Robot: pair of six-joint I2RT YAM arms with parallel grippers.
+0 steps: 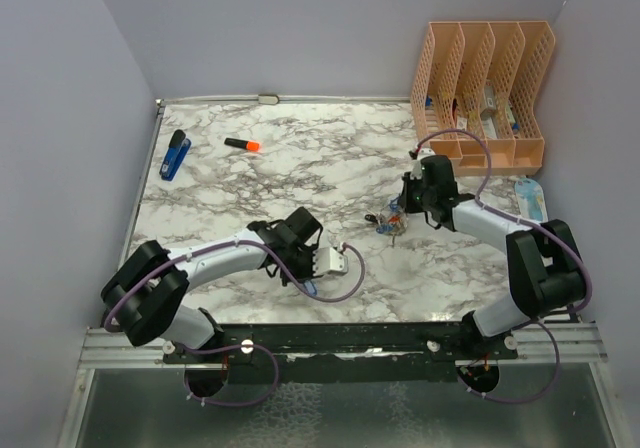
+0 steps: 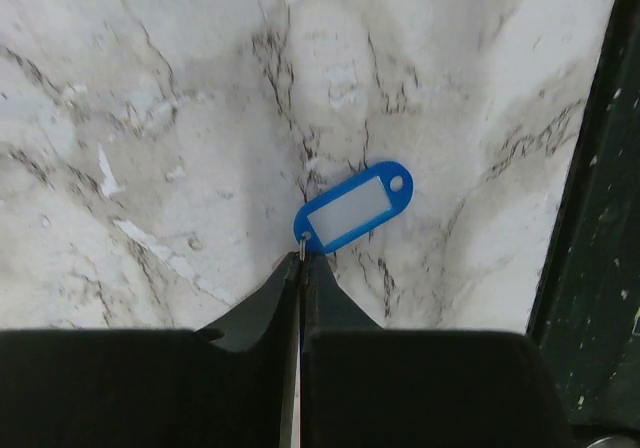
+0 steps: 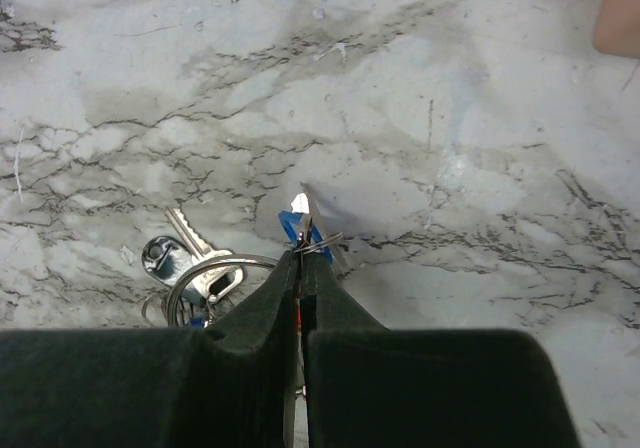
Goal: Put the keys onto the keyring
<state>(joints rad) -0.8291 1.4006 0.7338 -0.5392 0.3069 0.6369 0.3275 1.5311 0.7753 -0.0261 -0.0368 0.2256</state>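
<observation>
One of the keys, a blue tag (image 2: 355,206) with a pale label window, lies flat on the marble. My left gripper (image 2: 302,258) is shut on the small metal loop at the tag's near end; from above it sits near the front edge (image 1: 313,286). The keyring (image 3: 215,273), a silver wire ring with a metal key (image 3: 190,240), lies left of my right gripper (image 3: 303,248). That gripper is shut on a thin wire loop carrying another blue tag (image 3: 292,220) that stands on edge. Whether that loop joins the large ring is unclear. From above, the cluster (image 1: 388,224) sits by the right gripper (image 1: 402,215).
A blue stapler (image 1: 174,155) and an orange highlighter (image 1: 242,145) lie at the back left. A peach file organizer (image 1: 485,88) stands at the back right, with a blue packet (image 1: 530,198) in front of it. The dark front rail (image 2: 590,268) is close to the left gripper.
</observation>
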